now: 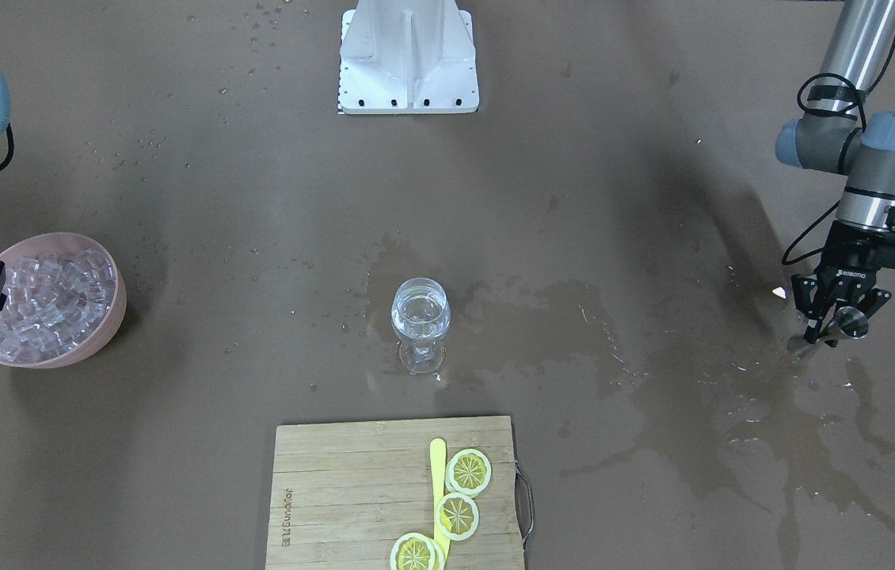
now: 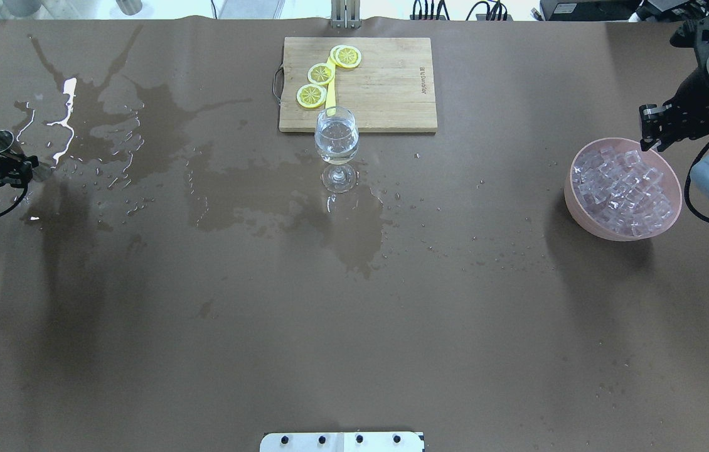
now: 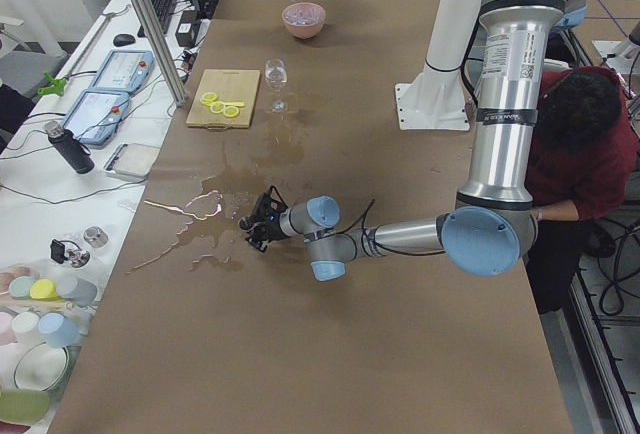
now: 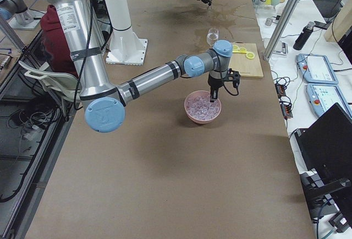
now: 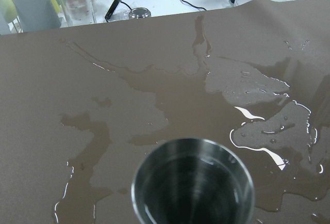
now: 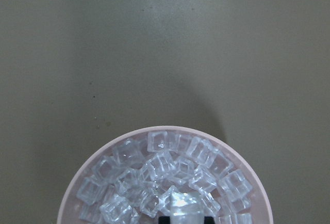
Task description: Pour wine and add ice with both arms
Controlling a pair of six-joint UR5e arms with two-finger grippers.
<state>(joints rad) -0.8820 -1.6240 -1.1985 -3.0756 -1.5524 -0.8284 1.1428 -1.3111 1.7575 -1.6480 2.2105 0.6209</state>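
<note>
A stemmed glass stands mid-table with clear wine in its bowl. My left gripper is closing on a steel jigger, low over the wet table at the robot's far left. The gripper also shows in the overhead view. The left wrist view looks down into the jigger's cup. A pink bowl holds the ice. My right gripper hangs over the bowl's far rim. It looks shut on one ice cube, with only its dark tips showing.
A wooden cutting board with lemon slices and a yellow strip lies just beyond the glass. Wide water spills cover the table's left half and the area around the glass. The white base plate sits at the robot's edge.
</note>
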